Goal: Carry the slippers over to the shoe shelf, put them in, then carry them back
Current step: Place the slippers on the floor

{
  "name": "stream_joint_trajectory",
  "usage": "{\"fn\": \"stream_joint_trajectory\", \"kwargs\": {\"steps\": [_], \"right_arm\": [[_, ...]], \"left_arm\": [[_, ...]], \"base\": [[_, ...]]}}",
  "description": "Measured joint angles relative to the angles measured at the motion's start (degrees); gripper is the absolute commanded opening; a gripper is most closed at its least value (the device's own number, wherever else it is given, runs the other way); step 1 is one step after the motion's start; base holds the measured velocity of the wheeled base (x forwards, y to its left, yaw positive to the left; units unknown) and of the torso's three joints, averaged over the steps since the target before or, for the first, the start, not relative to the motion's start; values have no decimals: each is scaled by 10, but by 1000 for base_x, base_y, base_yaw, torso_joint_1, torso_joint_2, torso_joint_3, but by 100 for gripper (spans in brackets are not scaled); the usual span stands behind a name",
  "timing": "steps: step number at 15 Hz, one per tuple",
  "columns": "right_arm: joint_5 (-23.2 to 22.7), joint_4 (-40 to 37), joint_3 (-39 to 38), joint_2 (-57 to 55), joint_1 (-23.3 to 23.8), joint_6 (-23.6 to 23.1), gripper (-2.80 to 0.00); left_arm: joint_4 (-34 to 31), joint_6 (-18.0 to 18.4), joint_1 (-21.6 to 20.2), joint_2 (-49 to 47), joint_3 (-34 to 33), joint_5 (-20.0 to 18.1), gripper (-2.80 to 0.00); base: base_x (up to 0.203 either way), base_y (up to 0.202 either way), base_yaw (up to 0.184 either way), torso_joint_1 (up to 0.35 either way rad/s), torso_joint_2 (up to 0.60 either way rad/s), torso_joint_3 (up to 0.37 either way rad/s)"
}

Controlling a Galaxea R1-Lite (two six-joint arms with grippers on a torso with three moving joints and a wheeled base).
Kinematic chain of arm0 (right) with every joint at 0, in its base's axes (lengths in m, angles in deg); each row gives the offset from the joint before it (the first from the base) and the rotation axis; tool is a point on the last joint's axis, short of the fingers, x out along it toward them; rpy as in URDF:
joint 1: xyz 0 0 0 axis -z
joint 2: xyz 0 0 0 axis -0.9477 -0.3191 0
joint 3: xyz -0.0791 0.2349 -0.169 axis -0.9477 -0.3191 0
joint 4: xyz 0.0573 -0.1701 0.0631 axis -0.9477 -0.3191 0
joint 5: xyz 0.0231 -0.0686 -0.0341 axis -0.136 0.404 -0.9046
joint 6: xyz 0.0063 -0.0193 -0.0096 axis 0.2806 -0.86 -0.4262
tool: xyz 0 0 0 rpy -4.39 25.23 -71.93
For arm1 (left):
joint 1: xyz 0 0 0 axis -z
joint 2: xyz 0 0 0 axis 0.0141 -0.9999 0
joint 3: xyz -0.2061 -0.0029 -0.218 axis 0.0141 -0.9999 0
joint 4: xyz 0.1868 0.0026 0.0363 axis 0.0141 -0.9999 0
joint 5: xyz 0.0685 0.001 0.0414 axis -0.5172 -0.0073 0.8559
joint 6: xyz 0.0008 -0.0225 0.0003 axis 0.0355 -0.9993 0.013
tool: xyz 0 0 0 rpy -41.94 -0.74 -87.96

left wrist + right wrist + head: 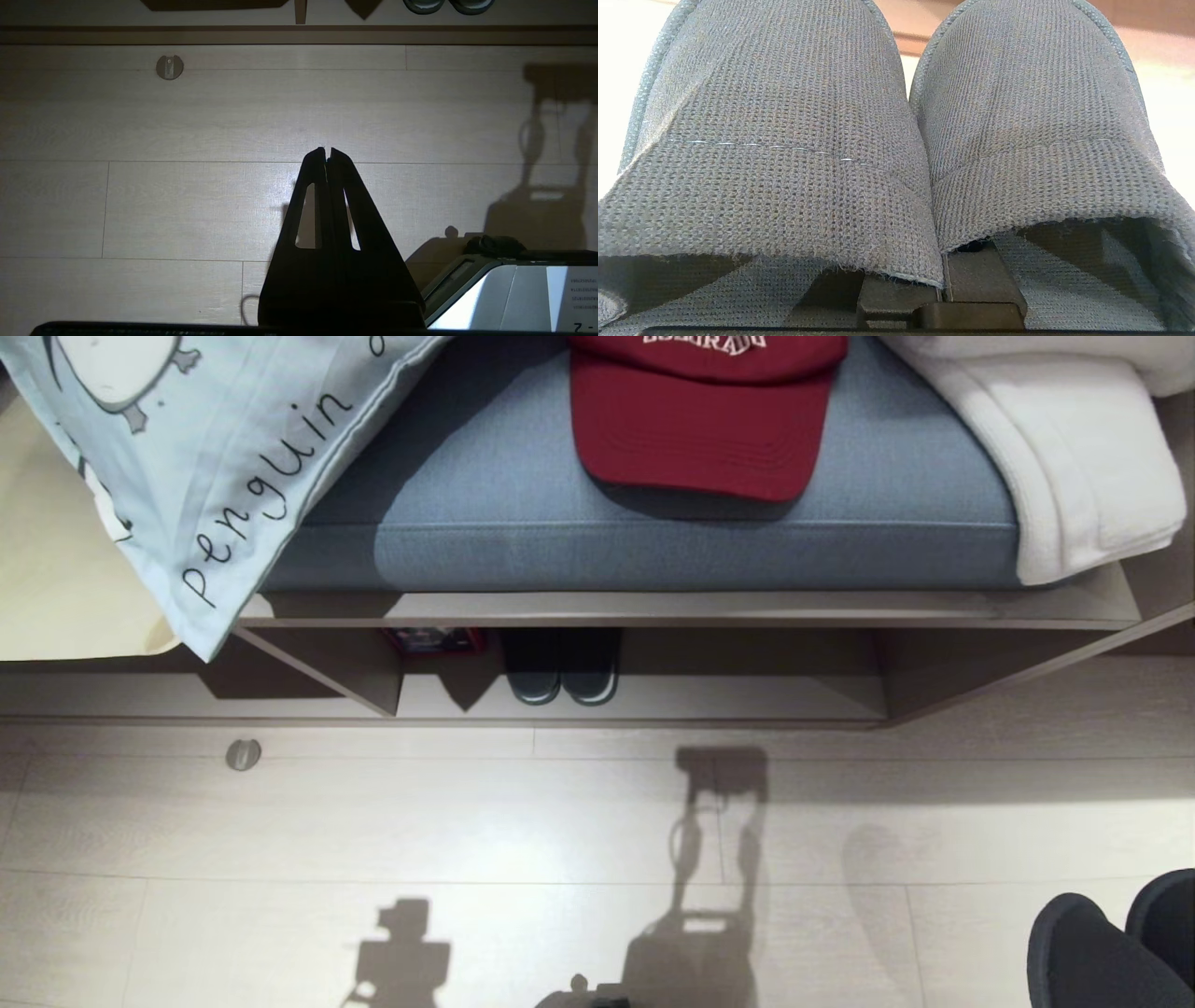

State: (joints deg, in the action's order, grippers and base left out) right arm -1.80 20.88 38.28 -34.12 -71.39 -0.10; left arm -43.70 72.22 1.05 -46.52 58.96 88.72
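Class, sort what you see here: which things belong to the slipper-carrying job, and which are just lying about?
Belongs to the job:
- slippers, pinched together in the right hand
- shoe shelf under the bench

Just lying about:
- red cap
- blue seat cushion
- penguin pillow
- white blanket
- another dark pair already in the shelf

Lighting: bright glare on floor (467,821) below bench (653,607); sharp robot shadows there; cubby under bench dim; focus crisp.
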Motion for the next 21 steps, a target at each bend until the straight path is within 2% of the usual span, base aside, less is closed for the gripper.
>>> {"fn": "stream_joint_trajectory", "kwargs": {"steps": [21], "right_arm": [[1, 0, 0, 0, 0, -2, -280]], "left_arm": [[0, 0, 0, 0, 0, 0, -280]], "base": [[0, 0, 0, 2, 1, 202]]}}
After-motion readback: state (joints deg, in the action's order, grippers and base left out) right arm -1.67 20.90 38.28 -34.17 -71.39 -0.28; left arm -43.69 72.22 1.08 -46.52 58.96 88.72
